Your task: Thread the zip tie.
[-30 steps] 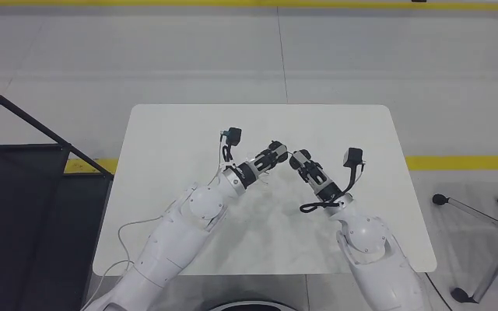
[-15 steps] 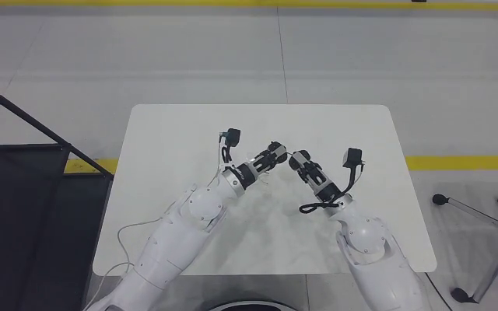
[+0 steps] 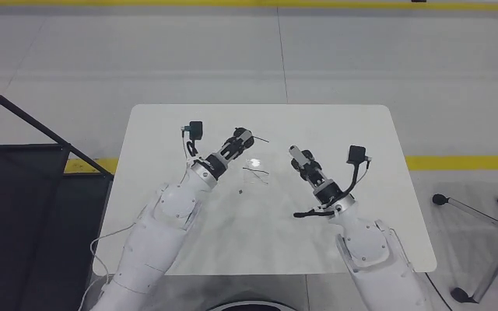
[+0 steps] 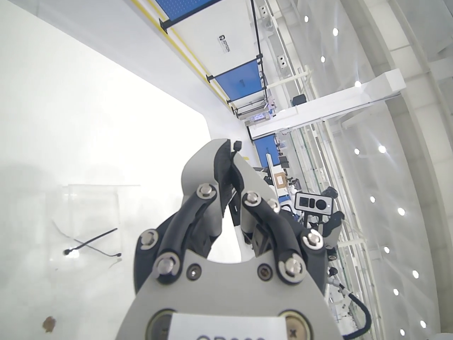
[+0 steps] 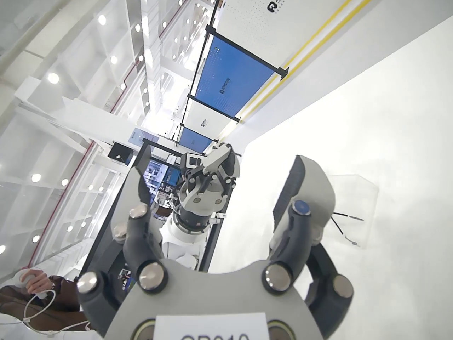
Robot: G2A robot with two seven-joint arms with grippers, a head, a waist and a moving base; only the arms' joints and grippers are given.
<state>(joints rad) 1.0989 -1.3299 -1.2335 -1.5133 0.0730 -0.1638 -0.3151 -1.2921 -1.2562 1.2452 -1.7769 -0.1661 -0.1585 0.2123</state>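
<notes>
My left gripper (image 3: 244,137) is above the left-centre of the white table (image 3: 350,124), shut on a thin black zip tie (image 3: 261,140) whose free end sticks out to the right. In the left wrist view the tie's head (image 4: 238,145) pokes out past the pinched fingertips (image 4: 226,164). My right gripper (image 3: 293,150) hangs a short way to the right, open with nothing between its fingers (image 5: 300,178). From the right wrist view, the left gripper (image 5: 224,152) is straight ahead.
A clear flat tray (image 3: 263,179) lies on the table between and just in front of the two grippers, with two more black zip ties (image 4: 92,241) crossed in it. The tray (image 5: 357,192) sits beside the right gripper.
The two grippers, close together at the table's middle before, have drawn apart. The left one swung left and away with the zip tie; the right one shifted slightly.
</notes>
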